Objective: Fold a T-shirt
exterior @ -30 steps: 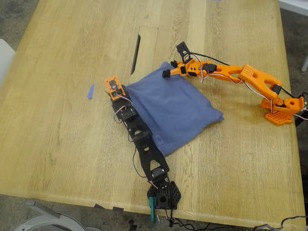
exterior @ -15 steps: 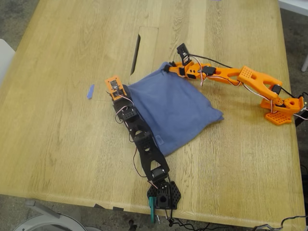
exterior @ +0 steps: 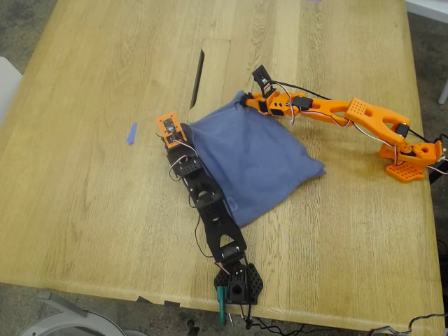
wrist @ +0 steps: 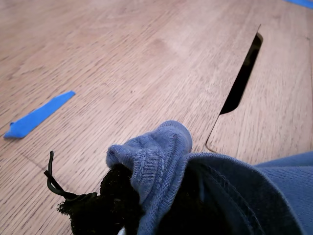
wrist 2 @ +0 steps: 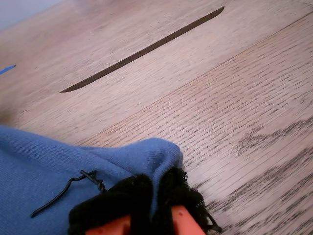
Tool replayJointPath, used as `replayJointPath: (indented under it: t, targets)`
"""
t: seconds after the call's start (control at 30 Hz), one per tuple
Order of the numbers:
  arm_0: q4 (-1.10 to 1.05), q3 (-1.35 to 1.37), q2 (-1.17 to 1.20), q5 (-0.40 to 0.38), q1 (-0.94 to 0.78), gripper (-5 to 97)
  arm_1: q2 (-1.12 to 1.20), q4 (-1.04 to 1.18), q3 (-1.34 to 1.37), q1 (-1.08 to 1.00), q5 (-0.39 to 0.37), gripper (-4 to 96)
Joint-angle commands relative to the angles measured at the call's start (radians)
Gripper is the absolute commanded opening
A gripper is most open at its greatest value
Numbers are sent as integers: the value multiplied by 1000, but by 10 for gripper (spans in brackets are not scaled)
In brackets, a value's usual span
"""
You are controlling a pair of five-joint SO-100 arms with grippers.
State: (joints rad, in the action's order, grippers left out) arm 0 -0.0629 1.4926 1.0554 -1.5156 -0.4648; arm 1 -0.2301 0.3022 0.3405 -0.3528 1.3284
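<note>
While the T-shirt [exterior: 252, 164] lies folded into a rough square beside the dark slot [exterior: 197, 78] in the table [exterior: 91, 210], both grippers hold its slot-side edge. My first gripper [wrist: 129, 196], on the black arm, has its jaws clamped on a bunched hem corner. My second gripper [wrist 2: 156, 205], on the orange arm, has its jaws clamped on another corner. A blue tape scrap [exterior: 131, 133] lies apart from the T-shirt, beyond the black arm.

Big wooden table [exterior: 91, 210] with a dark narrow slot [exterior: 197, 70] cut into the top, and a little strip of blue tape [exterior: 131, 133] lying well off to the exterior view's left.
</note>
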Motion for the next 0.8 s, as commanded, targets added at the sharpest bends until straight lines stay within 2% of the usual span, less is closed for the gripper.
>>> replayJointPath:
  t: [0.0, 0.77]
  targets:
    - [5, 18, 206, 14, 12, -2, -35, 12, -25, -28, 12, 0]
    - [63, 284, 486, 32, 23, -2, -353, 229, -54, -2, 63, 0]
